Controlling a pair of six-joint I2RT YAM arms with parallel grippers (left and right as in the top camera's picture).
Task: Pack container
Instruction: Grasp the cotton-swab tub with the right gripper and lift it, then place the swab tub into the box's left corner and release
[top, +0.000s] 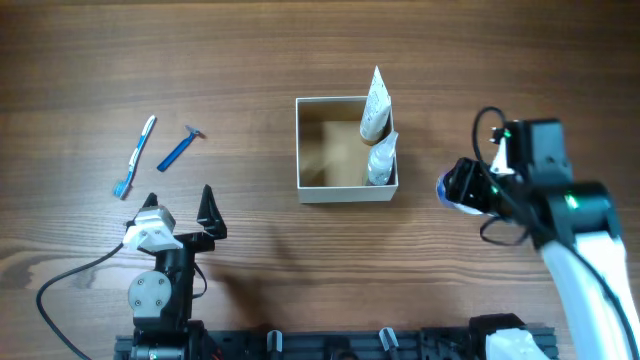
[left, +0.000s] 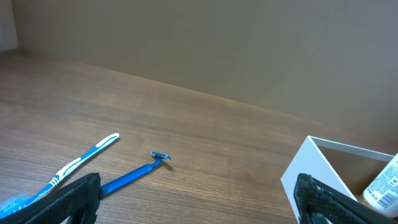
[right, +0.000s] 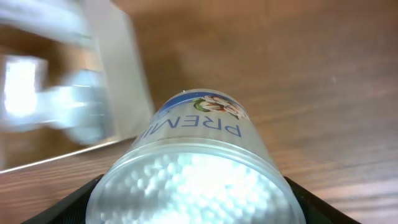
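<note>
The container (top: 300, 150), a white-walled box with a brown inside, stands at the table's middle and holds two white tubes (top: 377, 105) leaning at its right side. My right gripper (top: 462, 190) is to the right of the box and is shut on a round blue-labelled jar of cotton swabs (right: 199, 168), which fills the right wrist view. My left gripper (top: 180, 205) is open and empty at the front left. A blue razor (top: 181, 148) and a blue-white toothbrush (top: 136, 156) lie beyond it on the table. The box's corner (left: 311, 171) also shows in the left wrist view.
The wooden table (top: 250, 60) runs bare behind the box. A black cable (top: 70, 272) trails from the left arm's base at the front left edge. The razor (left: 134, 173) and toothbrush (left: 84, 158) lie just ahead of my left fingers.
</note>
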